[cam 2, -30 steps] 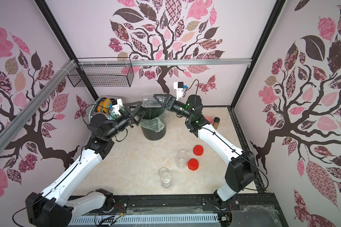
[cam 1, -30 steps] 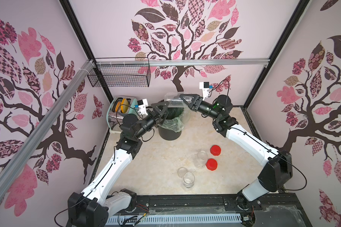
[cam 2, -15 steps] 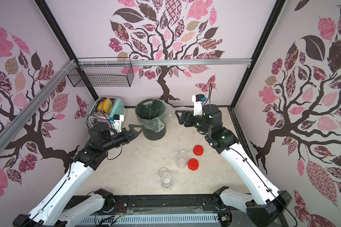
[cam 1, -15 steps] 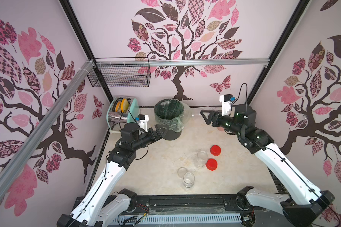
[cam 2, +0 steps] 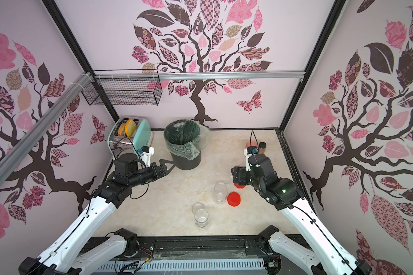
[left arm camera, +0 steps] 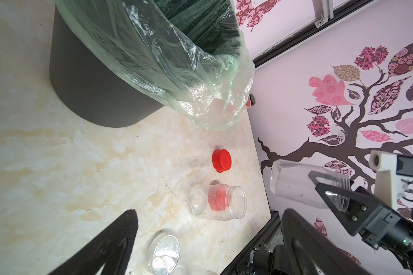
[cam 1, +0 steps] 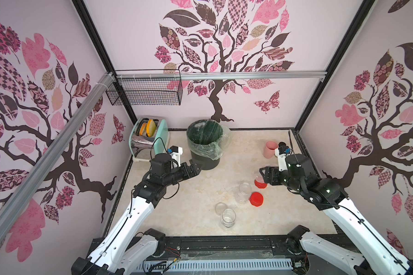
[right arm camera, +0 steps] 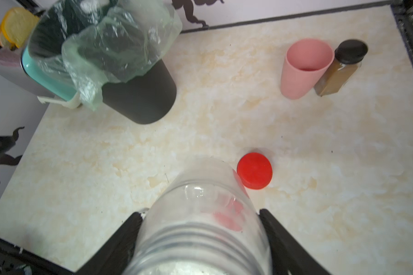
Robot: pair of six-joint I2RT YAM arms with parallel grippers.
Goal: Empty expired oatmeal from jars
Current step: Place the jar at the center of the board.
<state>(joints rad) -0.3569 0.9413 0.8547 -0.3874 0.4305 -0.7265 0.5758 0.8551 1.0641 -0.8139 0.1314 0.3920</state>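
Jar in right tool, rim cut off, contents unclear

Left arm stretched forward with elbow bent, its gripper hanging above the table with jaws spread wide, while the right arm folds inward, gripper clamped on a jar.

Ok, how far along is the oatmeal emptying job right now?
Nearly finished. Two jars stand open on the table, looking empty, with the red lids lying beside them. The right gripper holds the third jar, also apparently empty, above the table. The left gripper is open by the bin. Left: setting that jar down.
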